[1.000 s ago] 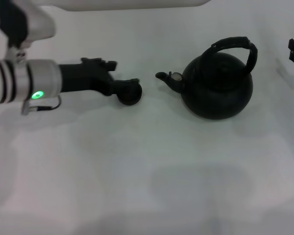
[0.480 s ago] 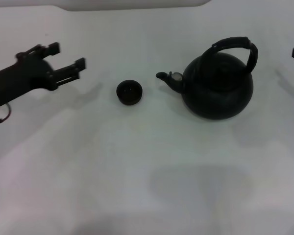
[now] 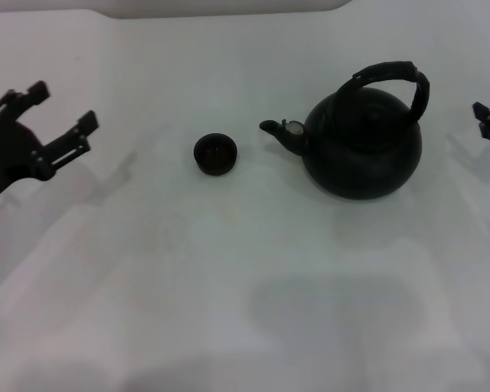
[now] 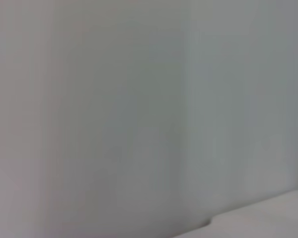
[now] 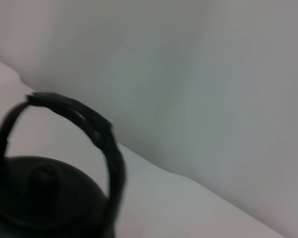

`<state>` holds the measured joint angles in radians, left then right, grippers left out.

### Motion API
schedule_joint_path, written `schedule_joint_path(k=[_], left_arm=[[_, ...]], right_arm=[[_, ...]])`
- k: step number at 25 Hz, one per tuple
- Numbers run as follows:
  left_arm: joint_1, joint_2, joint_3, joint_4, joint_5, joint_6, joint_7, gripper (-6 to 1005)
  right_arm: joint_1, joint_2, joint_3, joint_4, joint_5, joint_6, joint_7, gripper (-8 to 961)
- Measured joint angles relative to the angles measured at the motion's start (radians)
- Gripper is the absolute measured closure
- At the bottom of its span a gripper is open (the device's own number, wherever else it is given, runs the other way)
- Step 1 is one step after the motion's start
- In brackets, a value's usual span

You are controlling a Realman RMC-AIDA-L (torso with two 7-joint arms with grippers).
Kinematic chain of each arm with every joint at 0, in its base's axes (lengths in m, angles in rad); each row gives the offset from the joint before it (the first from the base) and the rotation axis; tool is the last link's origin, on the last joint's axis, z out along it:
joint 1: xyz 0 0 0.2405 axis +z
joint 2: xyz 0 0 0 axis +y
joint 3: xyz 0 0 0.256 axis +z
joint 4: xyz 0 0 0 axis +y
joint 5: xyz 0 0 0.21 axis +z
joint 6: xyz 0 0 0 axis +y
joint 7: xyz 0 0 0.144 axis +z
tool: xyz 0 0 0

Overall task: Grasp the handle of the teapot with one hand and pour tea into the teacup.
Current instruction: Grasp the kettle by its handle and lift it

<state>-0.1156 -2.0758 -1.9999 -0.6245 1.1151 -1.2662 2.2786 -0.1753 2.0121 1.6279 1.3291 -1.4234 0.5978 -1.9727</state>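
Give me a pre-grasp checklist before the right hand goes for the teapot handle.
1. Teapot upright on the table: ok.
2. Handle free, nothing touching it: ok.
3. Teacup upright, standing apart from the spout: ok.
4. Left hand open and well clear of the teacup: ok.
5. Right hand at the view's edge, beside the teapot, not yet on the handle: fingers cannot tell.
6. Teacup contents: cannot tell.

Black teapot (image 3: 361,151) with ribbed black handle (image 3: 392,75); dark brown-black teacup (image 3: 215,153).
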Motion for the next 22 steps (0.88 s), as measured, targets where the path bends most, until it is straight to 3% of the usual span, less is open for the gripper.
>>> schedule_joint_path(k=[10,14,22], left_arm=[[0.015,0.0,-0.123,0.113,-0.024,-0.071,0.13,139],[0.018,0.001,-0.13,0.135,-0.038,-0.07,0.168,139],[0.008,0.003,-0.139,0.163,-0.074,-0.061,0.195,138]], right_arm=[[-0.093,-0.001,-0.165,0.223,-0.24,-0.115,0.209,98],[-0.122,-0.002,-0.24,0.285,-0.271,-0.172,0.23,98],[-0.077,0.0,-0.334,0.26,-0.27,-0.267,0.236,97]])
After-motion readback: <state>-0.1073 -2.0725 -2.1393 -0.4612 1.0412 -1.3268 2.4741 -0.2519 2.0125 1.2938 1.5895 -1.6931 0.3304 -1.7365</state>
